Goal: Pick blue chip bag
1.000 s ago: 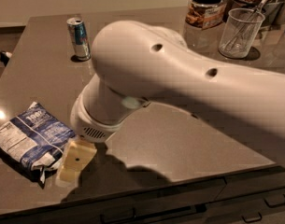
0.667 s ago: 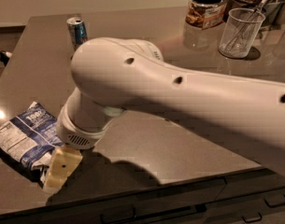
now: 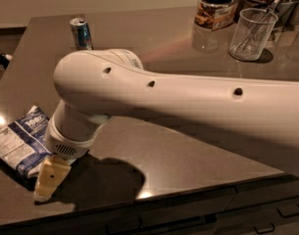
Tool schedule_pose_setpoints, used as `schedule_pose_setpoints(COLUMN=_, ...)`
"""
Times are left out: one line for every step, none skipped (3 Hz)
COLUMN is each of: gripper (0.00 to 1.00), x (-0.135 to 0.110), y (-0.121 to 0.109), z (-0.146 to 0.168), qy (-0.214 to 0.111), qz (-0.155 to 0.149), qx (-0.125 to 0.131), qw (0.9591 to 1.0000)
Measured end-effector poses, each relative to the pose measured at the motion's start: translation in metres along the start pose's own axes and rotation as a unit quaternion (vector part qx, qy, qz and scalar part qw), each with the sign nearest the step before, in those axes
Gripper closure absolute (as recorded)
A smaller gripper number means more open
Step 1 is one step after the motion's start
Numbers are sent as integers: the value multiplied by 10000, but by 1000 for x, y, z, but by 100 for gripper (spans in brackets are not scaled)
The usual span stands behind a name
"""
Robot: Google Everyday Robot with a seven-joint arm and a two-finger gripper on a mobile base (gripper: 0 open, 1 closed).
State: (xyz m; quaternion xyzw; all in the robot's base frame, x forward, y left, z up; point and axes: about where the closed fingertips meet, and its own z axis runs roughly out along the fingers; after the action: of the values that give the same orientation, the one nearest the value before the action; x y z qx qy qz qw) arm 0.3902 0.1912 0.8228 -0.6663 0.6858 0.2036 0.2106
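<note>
The blue chip bag (image 3: 21,142) lies flat near the front left edge of the dark counter (image 3: 188,151), white panel up. My white arm reaches across the counter from the right. The gripper (image 3: 47,184) hangs below the wrist, just right of the bag's near corner and close to the counter's surface. Only one cream-coloured finger (image 3: 51,176) shows. It overlaps the bag's lower right corner in the view; I cannot tell if it touches.
A blue-and-silver slim can (image 3: 81,33) stands at the back left. A clear glass with a whisk (image 3: 251,33) and a dark-lidded jar (image 3: 215,8) stand at the back right. The counter's front edge runs just below the gripper, with drawers beneath.
The arm has swung left and the gripper has moved left and down towards the bag's near corner. The bag has not moved.
</note>
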Motion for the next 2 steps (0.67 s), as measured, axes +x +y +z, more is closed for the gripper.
schedule_pose_setpoints(gripper=47, x=-17, y=-5, z=-8, qy=-120, qz=99, qx=-119, qw=9998)
schedule_pose_setpoints(gripper=70, x=-22, y=-10, z=-21, qy=-243, qz=235, qx=-132, qw=9993)
